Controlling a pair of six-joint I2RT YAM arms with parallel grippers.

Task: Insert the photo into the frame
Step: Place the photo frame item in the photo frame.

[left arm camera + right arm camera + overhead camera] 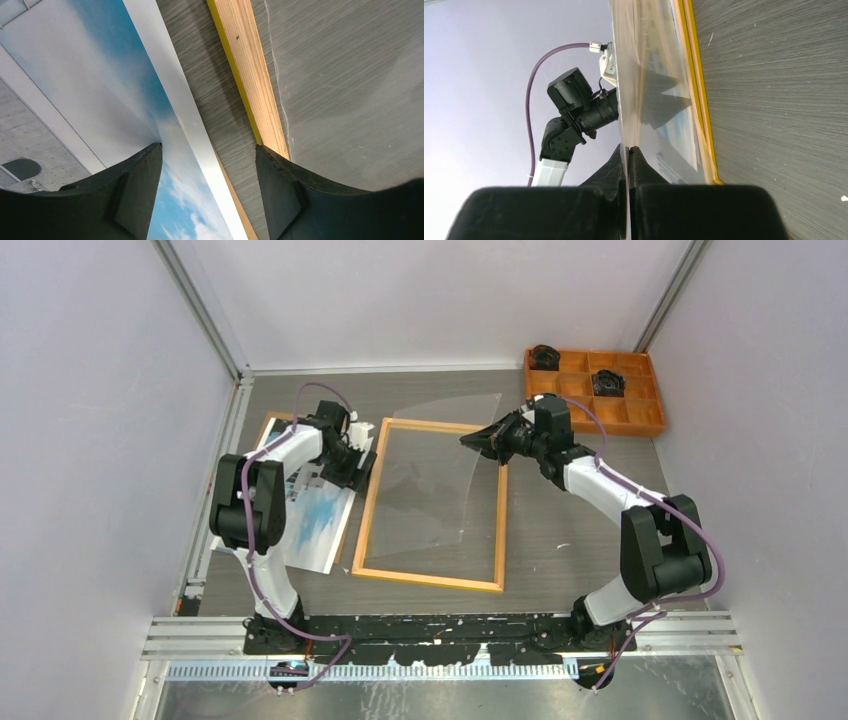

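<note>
The frame (363,512) lies flat mid-table, wood side up, its yellow edge showing in the left wrist view (240,85) and the right wrist view (696,95). The photo (310,525), blue sky and white building, lies left of the frame on a brown board; it also shows in the left wrist view (100,95). My left gripper (362,462) is open, its jaws straddling the photo's right edge (200,150) beside the frame's left rail. My right gripper (472,441) is shut on the clear sheet (440,480), holding its far right part tilted up over the frame (629,125).
An orange compartment tray (640,415) with dark small parts stands at the back right. The brown backing board (268,425) peeks out under the photo at the far left. White walls close in both sides.
</note>
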